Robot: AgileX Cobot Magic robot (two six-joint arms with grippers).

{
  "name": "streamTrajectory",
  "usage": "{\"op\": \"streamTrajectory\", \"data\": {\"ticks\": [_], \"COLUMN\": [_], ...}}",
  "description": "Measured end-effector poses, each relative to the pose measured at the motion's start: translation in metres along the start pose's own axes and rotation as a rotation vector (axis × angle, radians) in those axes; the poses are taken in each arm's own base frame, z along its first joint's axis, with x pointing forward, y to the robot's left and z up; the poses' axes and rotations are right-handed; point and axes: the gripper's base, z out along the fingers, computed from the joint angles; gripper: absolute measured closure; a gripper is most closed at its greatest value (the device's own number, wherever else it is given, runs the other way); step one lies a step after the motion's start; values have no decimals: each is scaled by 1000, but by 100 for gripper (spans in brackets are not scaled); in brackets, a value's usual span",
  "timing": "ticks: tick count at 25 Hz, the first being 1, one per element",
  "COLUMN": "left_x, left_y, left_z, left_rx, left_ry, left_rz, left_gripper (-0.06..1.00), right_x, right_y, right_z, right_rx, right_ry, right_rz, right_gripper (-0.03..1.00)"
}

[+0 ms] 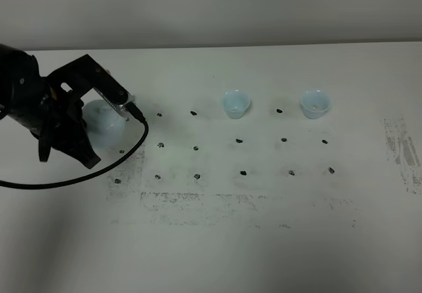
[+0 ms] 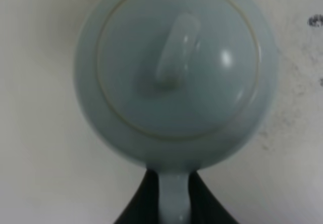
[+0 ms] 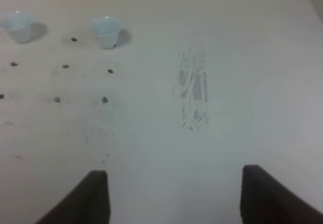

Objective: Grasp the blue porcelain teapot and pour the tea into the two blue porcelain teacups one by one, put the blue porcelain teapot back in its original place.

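The blue porcelain teapot (image 1: pixel 104 119) is at the far left of the table, partly hidden by my left arm. The left wrist view shows the teapot (image 2: pixel 176 67) from above, with its lid and knob. Its loop handle (image 2: pixel 175 196) runs between the dark fingers of my left gripper (image 2: pixel 175 204), which is shut on it. I cannot tell whether the pot rests on the table. The two blue porcelain teacups (image 1: pixel 235 103) (image 1: pixel 315 103) stand upright in the back row, well to the right of the pot. My right gripper (image 3: pixel 174 199) is open over bare table, with both teacups (image 3: pixel 106 31) (image 3: pixel 17 26) far ahead.
The white table (image 1: pixel 264 240) carries a grid of small black marks and scuffed grey patches (image 1: pixel 402 151). A black cable (image 1: pixel 86 177) loops from the left arm over the table beside the teapot. The table's far edge meets a pale wall.
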Motion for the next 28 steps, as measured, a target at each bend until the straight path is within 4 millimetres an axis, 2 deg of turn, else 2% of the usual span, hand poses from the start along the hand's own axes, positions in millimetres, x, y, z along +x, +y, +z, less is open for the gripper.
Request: {"op": "streamTrajectory", "data": {"ticks": [8,11,19,28], "left_x": [-36,-49,-78,-115], "left_y": [22,28,43,47], "left_z": [-32,-36,-5,38], "left_rx": [-52,-33,28,50], "left_ry": [-147,-173,-140,-144], "left_rz": [310,366,436,562], "left_gripper": [91,91,91,91], "right_x": [0,0,0,0], "right_y": [0,0,0,0], "right_z": [0,0,0,0], "right_rx": [0,0,0,0], "right_ry": [0,0,0,0], "right_rz": [0,0,0,0], "right_gripper": [39,39,39,39]}}
